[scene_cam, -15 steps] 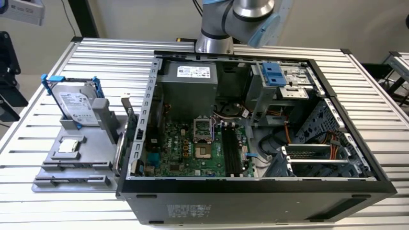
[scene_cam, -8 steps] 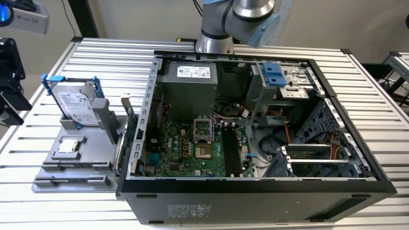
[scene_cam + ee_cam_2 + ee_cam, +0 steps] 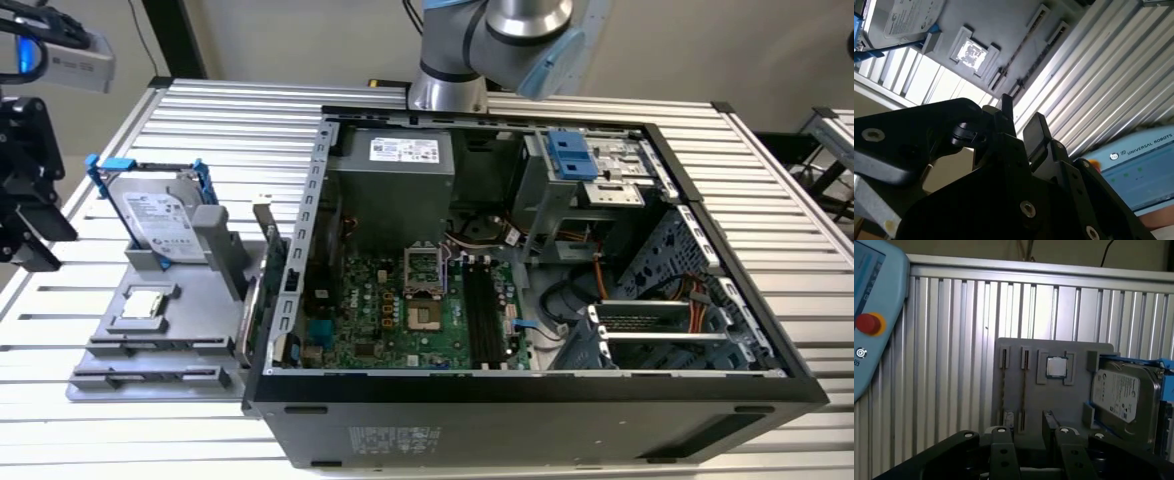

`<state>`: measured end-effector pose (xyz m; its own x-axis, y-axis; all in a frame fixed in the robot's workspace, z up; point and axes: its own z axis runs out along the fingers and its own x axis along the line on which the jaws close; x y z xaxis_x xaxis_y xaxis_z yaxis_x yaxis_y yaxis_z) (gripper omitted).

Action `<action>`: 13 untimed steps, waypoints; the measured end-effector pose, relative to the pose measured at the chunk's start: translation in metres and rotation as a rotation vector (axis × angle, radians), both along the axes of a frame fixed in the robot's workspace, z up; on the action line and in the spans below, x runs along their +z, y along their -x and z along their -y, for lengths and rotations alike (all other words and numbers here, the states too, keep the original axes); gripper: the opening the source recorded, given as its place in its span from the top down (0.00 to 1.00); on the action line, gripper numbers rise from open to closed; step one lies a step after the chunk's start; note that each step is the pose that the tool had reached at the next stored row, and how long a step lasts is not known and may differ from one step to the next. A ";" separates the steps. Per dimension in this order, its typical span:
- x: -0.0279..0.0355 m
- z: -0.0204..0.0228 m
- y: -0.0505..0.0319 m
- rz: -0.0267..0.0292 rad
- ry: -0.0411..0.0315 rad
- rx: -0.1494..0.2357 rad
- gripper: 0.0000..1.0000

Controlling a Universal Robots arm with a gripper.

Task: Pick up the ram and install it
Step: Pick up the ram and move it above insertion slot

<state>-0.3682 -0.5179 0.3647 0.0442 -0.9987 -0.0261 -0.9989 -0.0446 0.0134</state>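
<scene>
Exterior view's top edge crops the arm (image 3: 454, 65).

So the arm (image 3: 514, 20), up at 12 o'clock in the exterior view, is chunky silver-grey tubing with a light blue cap (image 3: 554, 58) on the joint and a round silver column (image 3: 447, 90) under it. The gripper (image 3: 1021, 119) in both wrist views is matte black, with blocky links dotted with small silver screws (image 3: 1027, 209). One finger (image 3: 1035, 132) is broad and flat.
</scene>
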 end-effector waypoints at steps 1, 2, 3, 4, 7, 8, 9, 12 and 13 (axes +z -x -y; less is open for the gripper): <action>-0.0014 -0.0001 0.0000 0.0000 0.0001 0.000 0.00; -0.0027 -0.0001 0.0000 0.0000 0.0001 0.000 0.00; -0.0038 -0.0001 0.0000 -0.0001 0.0001 0.000 0.00; -0.0048 -0.0001 0.0000 0.0000 0.0002 0.000 0.00; -0.0078 -0.0001 0.0000 0.0000 0.0003 0.000 0.00; -0.0089 -0.0001 0.0000 0.0000 0.0003 0.000 0.00; -0.0101 -0.0001 0.0000 0.0000 0.0005 0.000 0.00; -0.0145 -0.0001 0.0000 0.0000 0.0012 0.000 0.00; -0.0161 -0.0001 0.0000 0.0000 0.0015 0.000 0.00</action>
<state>-0.3683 -0.5178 0.3486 0.0441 -0.9987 -0.0247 -0.9989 -0.0445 0.0135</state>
